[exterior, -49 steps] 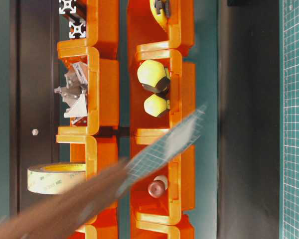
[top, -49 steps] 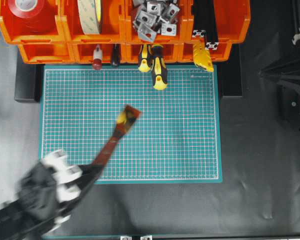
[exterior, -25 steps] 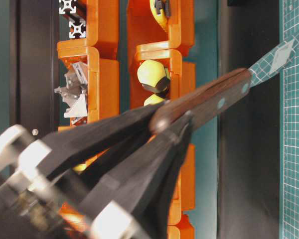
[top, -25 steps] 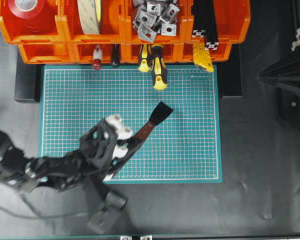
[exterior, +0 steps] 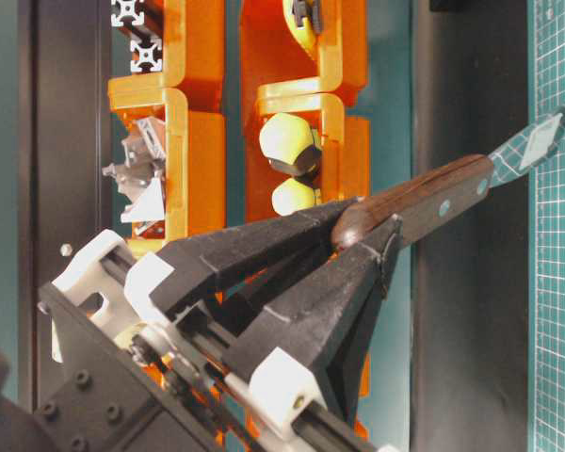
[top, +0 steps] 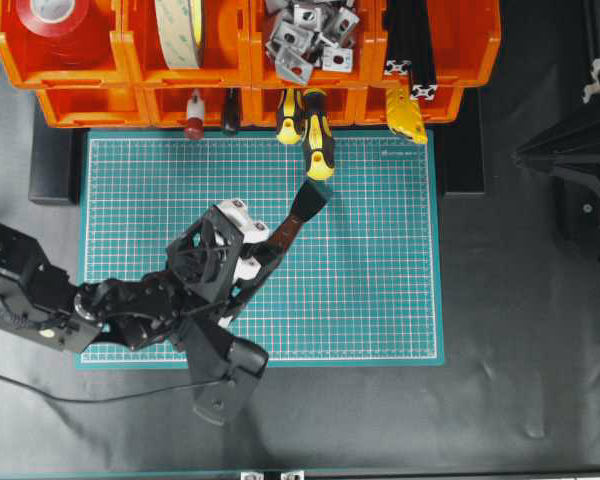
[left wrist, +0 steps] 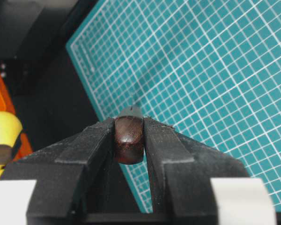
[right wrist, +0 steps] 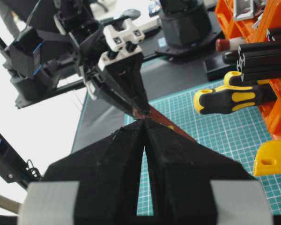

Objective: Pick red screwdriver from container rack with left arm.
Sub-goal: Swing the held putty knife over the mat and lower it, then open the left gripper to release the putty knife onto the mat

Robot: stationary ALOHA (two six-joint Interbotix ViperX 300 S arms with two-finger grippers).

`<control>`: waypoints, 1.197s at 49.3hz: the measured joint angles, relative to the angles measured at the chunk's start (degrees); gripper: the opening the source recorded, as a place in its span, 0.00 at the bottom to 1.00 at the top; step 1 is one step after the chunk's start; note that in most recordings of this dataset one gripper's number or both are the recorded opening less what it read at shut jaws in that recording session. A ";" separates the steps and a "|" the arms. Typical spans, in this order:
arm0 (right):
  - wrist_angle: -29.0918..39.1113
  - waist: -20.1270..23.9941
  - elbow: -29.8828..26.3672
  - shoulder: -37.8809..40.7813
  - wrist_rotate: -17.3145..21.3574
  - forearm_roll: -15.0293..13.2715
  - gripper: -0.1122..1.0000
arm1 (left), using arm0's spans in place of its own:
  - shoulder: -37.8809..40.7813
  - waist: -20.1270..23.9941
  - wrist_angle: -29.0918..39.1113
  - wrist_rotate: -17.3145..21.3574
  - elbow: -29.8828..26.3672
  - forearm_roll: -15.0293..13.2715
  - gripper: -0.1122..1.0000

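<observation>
My left gripper [top: 260, 258] is shut on a scraper [top: 288, 229] and holds it above the green mat. Its reddish-brown handle end [left wrist: 129, 139] is clamped between the two black fingers [left wrist: 166, 140]. The dark flat blade [top: 313, 197] points toward the container rack [top: 130, 72] and ends just short of a yellow-and-black screwdriver [top: 318, 145]. In the table-level view the handle [exterior: 438, 200] sticks out past the left gripper [exterior: 363, 228]. My right gripper [right wrist: 144, 123] is shut with nothing in it, off at the right and facing the left gripper [right wrist: 133, 101].
The green cutting mat [top: 380, 290] covers the table's middle. The orange bins hold tape rolls [top: 180, 30], metal brackets [top: 305, 30], a small red-and-white screwdriver [top: 194, 115] and a yellow part [top: 405, 112]. The right arm [top: 580, 165] stands at the right edge.
My left arm swung in from the lower left over the mat with the scraper. In the last half second the blade moved a little closer to the rack.
</observation>
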 measured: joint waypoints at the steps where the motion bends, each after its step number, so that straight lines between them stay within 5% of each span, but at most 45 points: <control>1: 0.00 0.00 0.00 0.09 0.18 0.00 0.09 | 0.00 0.00 -0.09 0.00 0.09 0.00 0.29; 20: 0.00 0.00 0.00 0.00 0.00 0.00 0.09 | 0.26 0.18 -0.44 -6.77 0.62 0.00 0.29; 33: 0.79 0.00 0.09 0.00 0.00 0.00 0.09 | 0.26 0.18 -2.99 -9.49 3.08 0.00 0.87; 41: 0.88 0.00 0.00 0.00 -0.09 0.00 0.09 | 0.18 0.18 -5.19 -11.34 4.57 0.00 0.89; 51: 0.97 0.00 0.09 0.00 0.00 -0.09 0.09 | 0.09 -0.09 -5.62 -21.45 6.06 0.00 0.90; 59: 0.97 0.00 0.09 0.00 -0.18 -0.09 0.09 | -0.09 -1.05 -5.89 -35.07 7.38 0.00 0.90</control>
